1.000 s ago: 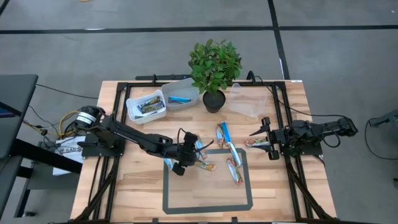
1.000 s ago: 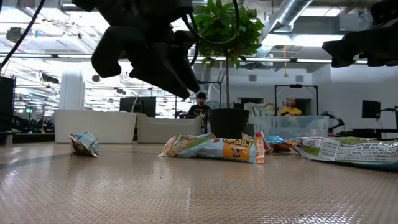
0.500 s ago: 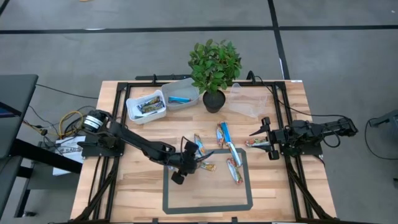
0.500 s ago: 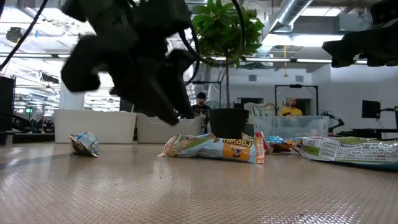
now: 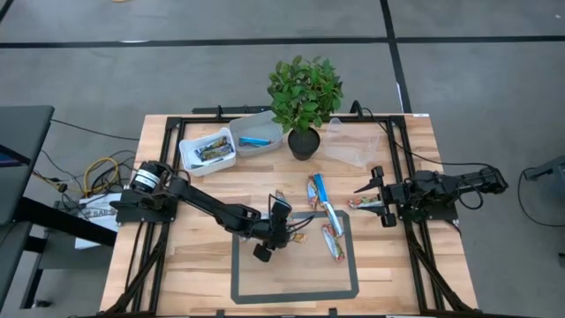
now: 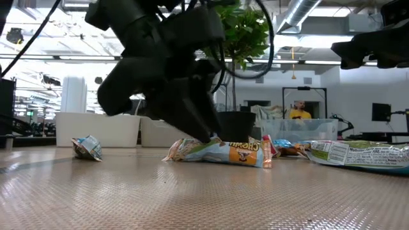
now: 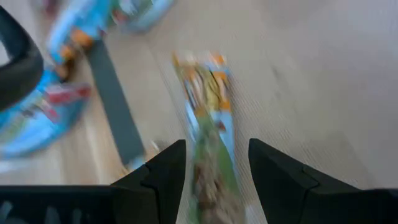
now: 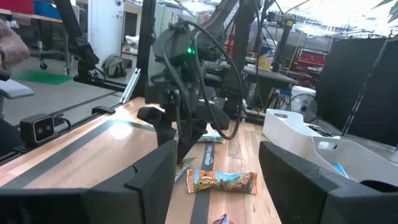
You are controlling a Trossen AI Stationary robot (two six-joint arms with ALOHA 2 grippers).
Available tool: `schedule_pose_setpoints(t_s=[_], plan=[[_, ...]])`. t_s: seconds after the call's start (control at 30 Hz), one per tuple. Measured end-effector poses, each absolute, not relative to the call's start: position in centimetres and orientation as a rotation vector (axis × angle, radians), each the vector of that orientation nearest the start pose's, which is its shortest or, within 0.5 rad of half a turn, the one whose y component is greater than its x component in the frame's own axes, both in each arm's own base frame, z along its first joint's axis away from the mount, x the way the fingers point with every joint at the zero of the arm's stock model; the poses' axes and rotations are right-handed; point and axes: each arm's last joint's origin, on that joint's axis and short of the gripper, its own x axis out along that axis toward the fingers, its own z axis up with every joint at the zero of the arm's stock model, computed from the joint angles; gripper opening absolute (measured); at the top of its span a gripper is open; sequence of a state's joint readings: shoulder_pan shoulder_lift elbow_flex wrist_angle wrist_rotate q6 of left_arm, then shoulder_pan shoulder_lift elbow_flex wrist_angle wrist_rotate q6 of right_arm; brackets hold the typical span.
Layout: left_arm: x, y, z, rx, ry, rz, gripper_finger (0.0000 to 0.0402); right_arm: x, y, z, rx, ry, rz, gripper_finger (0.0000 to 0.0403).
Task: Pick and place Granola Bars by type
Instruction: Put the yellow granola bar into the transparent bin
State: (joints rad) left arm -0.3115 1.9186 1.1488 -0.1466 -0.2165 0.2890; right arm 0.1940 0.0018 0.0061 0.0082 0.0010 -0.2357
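Observation:
Several wrapped granola bars lie flat around the grey taped frame (image 5: 296,265): blue-and-white ones (image 5: 316,189), (image 5: 283,204) and orange-brown ones (image 5: 297,236), (image 5: 335,244). My left gripper (image 5: 286,228) hangs low over the frame's far left corner, open. In the left wrist view its fingers (image 7: 214,146) stand on either side of an orange-green-blue bar (image 7: 208,106). In the low view it (image 6: 203,131) reaches down to the bar's (image 6: 220,152) middle. My right gripper (image 5: 371,196) waits open at the table's right, beside another bar (image 5: 360,202).
Two white tubs (image 5: 207,150), (image 5: 259,135) at the far left hold sorted bars. A potted plant (image 5: 305,97) and a clear tub (image 5: 353,146) stand at the far middle. Black rails (image 5: 163,221) run along the table's sides. People show in the room behind (image 6: 206,105).
My left gripper has moved toward the table's right and near edges and come down, from beside the blue-and-white bar to the orange-brown bar at the frame's corner. The bars and my right arm have kept still.

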Motion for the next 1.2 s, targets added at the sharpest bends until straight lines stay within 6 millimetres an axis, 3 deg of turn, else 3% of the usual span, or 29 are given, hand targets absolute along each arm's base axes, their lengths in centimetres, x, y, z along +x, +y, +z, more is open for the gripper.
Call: schedule_pose_setpoints(t_s=[0.63,1.2], plan=[[37.4,-10.3,13.1,0.493,0.926,-0.179,0.0165,9.6,1.9,16.6,-0.234,-0.033,0.191,0.0224],[37.5,-10.3,13.1,0.483,0.912,-0.2,0.0041,9.6,1.9,16.6,-0.234,-0.034,0.191,0.0224]])
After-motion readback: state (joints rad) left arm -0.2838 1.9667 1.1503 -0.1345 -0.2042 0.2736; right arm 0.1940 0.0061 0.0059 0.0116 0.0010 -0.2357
